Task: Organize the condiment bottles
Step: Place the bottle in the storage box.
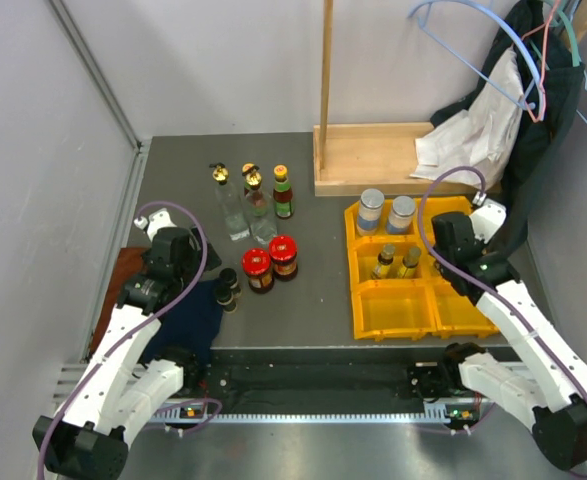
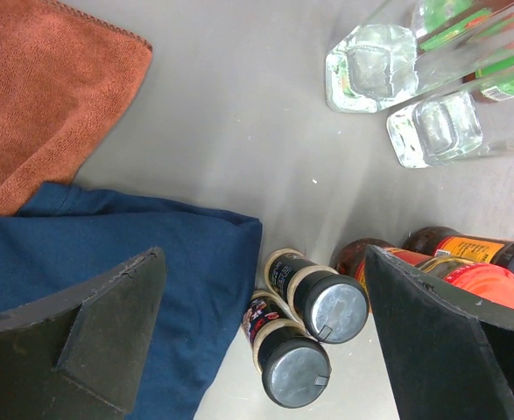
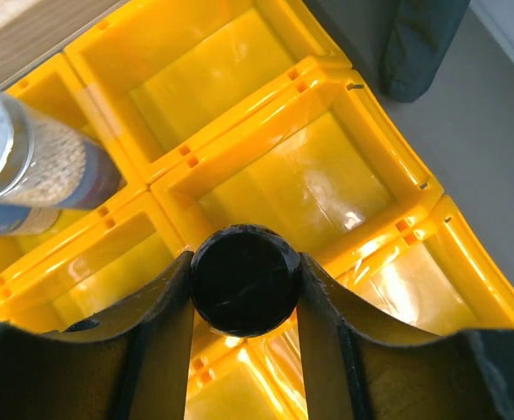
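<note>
Right wrist view showed the right claw (image 3: 245,304) closed on a small dark-capped bottle (image 3: 243,273). Its fingers (image 3: 165,306) pressed either side of the round cap so the bottle hung straight down, which looked like a carrying grip suited to lowering it upright. Beneath it lay the yellow bin (image 3: 348,83), the cap sitting over a divider between compartments (which cell it was bound for I could not tell). A silver-lidded jar (image 3: 38,171) stood in a compartment at the left edge. The top external view placed that jar and another like it in the bin's far row, with a pair of small bottles (image 1: 385,262) in the cell just nearer. Like seemed to be kept with like, so the carried bottle probably belonged with its own kind. The left claw (image 2: 270,337) stood wide open and held nothing, hanging over two small dark bottles (image 2: 331,306) that touched each other just beside a blue cloth (image 2: 134,254). The spread looked readied for one of them, though they stood so close that a finger might nudge the neighbour. Further out, red-lidded jars (image 2: 489,284) stood near the right finger, and tall clear bottles (image 2: 366,74) waited on the table (image 2: 239,131), not yet sorted.
</note>
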Available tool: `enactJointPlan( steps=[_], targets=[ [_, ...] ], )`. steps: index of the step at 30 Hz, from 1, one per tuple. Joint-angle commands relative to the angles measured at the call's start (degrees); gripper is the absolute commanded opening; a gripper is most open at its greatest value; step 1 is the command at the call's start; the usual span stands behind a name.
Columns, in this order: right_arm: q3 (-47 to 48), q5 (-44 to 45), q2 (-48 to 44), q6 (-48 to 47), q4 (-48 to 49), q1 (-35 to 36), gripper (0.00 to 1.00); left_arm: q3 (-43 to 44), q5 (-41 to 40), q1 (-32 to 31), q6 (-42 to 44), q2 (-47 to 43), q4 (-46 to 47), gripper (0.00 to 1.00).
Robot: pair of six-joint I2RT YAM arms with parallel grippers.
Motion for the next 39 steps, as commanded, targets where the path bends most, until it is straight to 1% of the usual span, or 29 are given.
enactJointPlan(
  steps=[1,3,8,14,18,20,22,24,27,29,32,33,34,35,36,39],
  targets=[
    [-2.35,-2.40,2.10,-0.41,11.62,-3.34,0.00,1.24,0.40,0.31,0.92,0.09,2.27,0.99],
    [-3.40,-1.52,3.42,-1.11,14.69,-3.78,0.00,1.16,0.49,0.22,0.92,-0.17,1.92,0.99],
    [-3.32,-0.64,8.60,-1.91,18.65,-4.40,0.00,0.72,0.40,0.31,1.10,-0.96,1.92,0.99],
    [-3.67,-0.20,13.17,-2.43,21.56,-5.28,0.00,0.98,0.32,0.31,1.63,-0.52,1.83,0.99],
    [-4.72,-0.46,15.02,-2.52,23.05,-5.54,0.02,0.89,0.23,0.22,1.80,-0.43,1.83,0.99],
    [-5.78,-0.82,15.37,-2.87,24.62,-5.54,0.06,0.80,0.23,0.31,1.89,-0.43,1.83,0.99],
    [-6.91,-0.73,15.81,-3.66,25.69,-5.63,0.12,0.80,0.40,0.31,1.98,-0.43,1.83,0.99],
    [-7.19,-0.64,16.17,-3.93,26.30,-5.54,0.15,0.80,0.49,0.31,1.98,-0.26,1.92,0.99],
    [-7.54,-0.55,16.61,-4.02,26.31,-5.54,0.24,0.98,-0.30,0.31,1.72,-0.08,1.40,0.99],
    [-7.45,-0.46,16.87,-3.84,26.13,-5.54,0.27,1.33,-0.48,0.22,1.71,0.27,1.13,0.99],
    [-7.36,-0.73,16.61,-3.67,25.34,-5.54,0.41,1.94,-0.39,0.31,1.54,0.36,0.43,0.99],
    [-7.36,-0.73,16.43,-3.67,25.08,-5.63,0.53,2.03,-0.39,0.22,1.63,0.45,0.25,0.99],
    [-7.27,-0.90,16.08,-3.75,24.55,-5.54,0.59,2.21,-0.48,0.31,1.71,0.27,-0.19,0.99],
    [-7.19,-0.82,15.91,-3.49,24.20,-5.54,0.63,2.47,-0.48,0.31,1.80,0.18,-0.28,0.99],
    [-7.01,-0.82,15.56,-3.49,23.94,-5.63,0.71,2.56,-0.48,0.31,1.98,-0.08,-0.45,0.99],
    [-6.40,-0.99,13.97,-3.58,22.36,-5.54,0.83,3.44,-0.48,0.31,2.59,-0.52,-1.59,0.99]
  ],
)
